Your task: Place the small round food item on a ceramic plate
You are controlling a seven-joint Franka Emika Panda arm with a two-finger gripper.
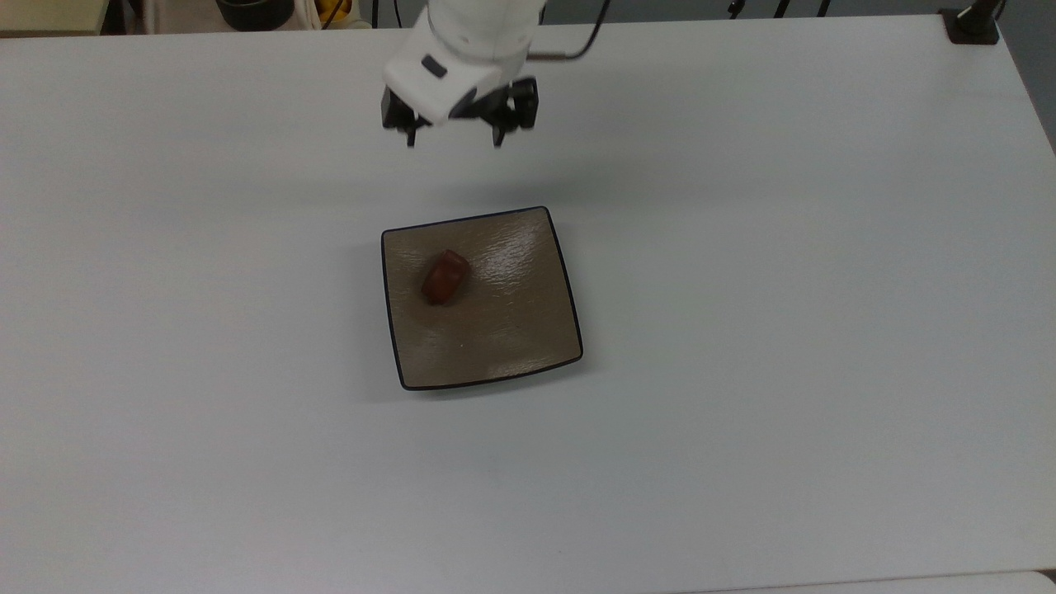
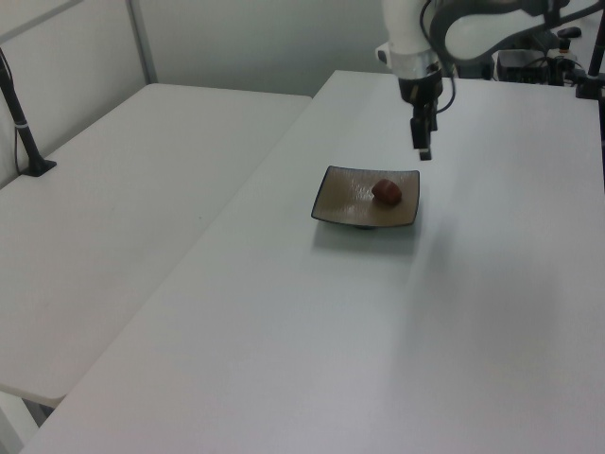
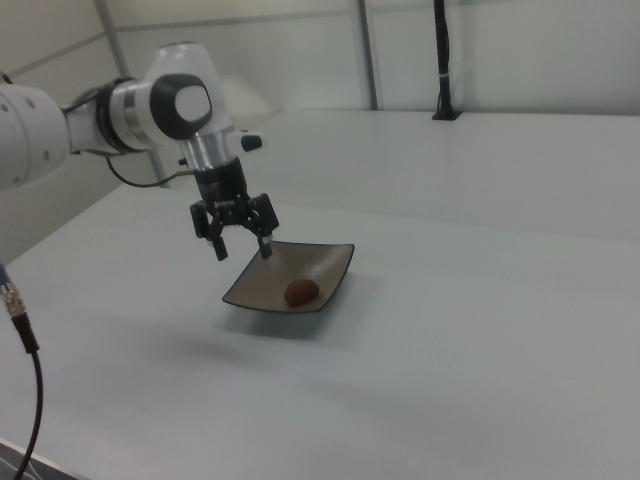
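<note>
The small round food item (image 1: 445, 277) (image 2: 387, 191) (image 3: 300, 291), a dark red-brown lump, lies on the square tan ceramic plate (image 1: 503, 330) (image 2: 340, 199) (image 3: 330, 265), toward the top view's upper left of it. My gripper (image 1: 454, 140) (image 2: 423, 151) (image 3: 243, 249) hangs open and empty in the air, apart from the plate and above the table beyond the plate's far edge in the top view. Nothing is between its fingers.
The white table (image 1: 784, 330) carries the plate alone. A black post base (image 1: 972, 25) stands at the top view's upper right corner. A second white table (image 2: 113, 208) lies at the left view's left.
</note>
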